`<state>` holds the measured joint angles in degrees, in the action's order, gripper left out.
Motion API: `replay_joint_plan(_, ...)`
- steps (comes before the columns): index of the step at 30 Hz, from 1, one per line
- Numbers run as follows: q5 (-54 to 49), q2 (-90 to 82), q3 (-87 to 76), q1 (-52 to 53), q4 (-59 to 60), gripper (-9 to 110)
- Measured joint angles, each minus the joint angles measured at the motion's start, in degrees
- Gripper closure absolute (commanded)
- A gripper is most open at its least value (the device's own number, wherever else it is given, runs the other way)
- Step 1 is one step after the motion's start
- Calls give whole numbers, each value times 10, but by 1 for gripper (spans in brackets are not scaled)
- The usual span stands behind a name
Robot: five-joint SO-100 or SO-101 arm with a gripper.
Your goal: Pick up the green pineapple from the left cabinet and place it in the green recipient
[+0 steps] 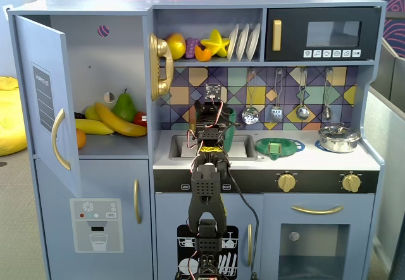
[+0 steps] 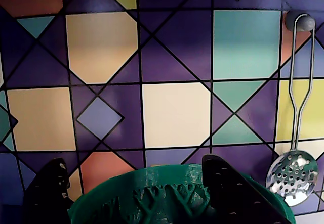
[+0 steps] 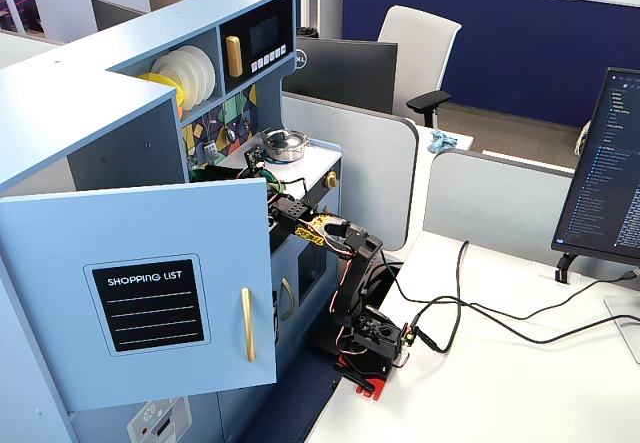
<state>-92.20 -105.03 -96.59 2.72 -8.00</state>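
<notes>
Above the green recipient (image 2: 177, 196) rim, pincer (image 2: 136, 193) fingers spread (tiled wall close).

Frontal, side-oblique, close wrist views.

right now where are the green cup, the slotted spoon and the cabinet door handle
green cup (image 2: 167, 181): wrist view, front rim.
slotted spoon (image 2: 292, 172): wrist view, perforated bowl.
cabinet door handle (image 1: 59, 140): a fixed view, middle of the gold curve.
</notes>
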Motion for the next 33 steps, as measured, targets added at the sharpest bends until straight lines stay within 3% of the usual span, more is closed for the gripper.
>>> replay_joint_plan(6,0,-77,-27,0,46,77)
replay_joint_plan(16,18,-325,-226,13,189,77)
replay_joint_plan(28,4,-723,-575,2,530,78)
replay_joint_plan(33,5,-754,-648,11,599,79)
